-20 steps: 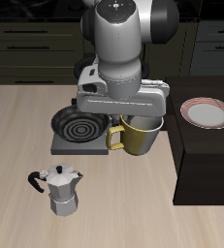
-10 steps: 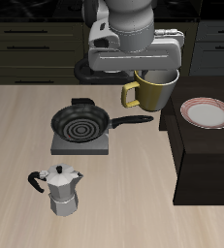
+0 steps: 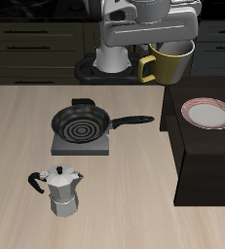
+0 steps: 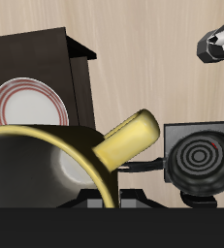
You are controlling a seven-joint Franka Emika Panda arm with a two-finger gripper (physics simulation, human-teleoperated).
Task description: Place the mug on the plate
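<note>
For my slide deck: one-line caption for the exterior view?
End effector holds the mug aloft, short of the plate.

1. you are looking at a simulated kitchen.
2. dark cabinet fronts (image 3: 31, 44) with drawer lines run along the back.
3. a pale wood-grain table (image 3: 133, 214) carries cookware: a black frying pan (image 3: 81, 124), a silver moka pot (image 3: 61, 189), a white plate (image 3: 208, 113).
</note>
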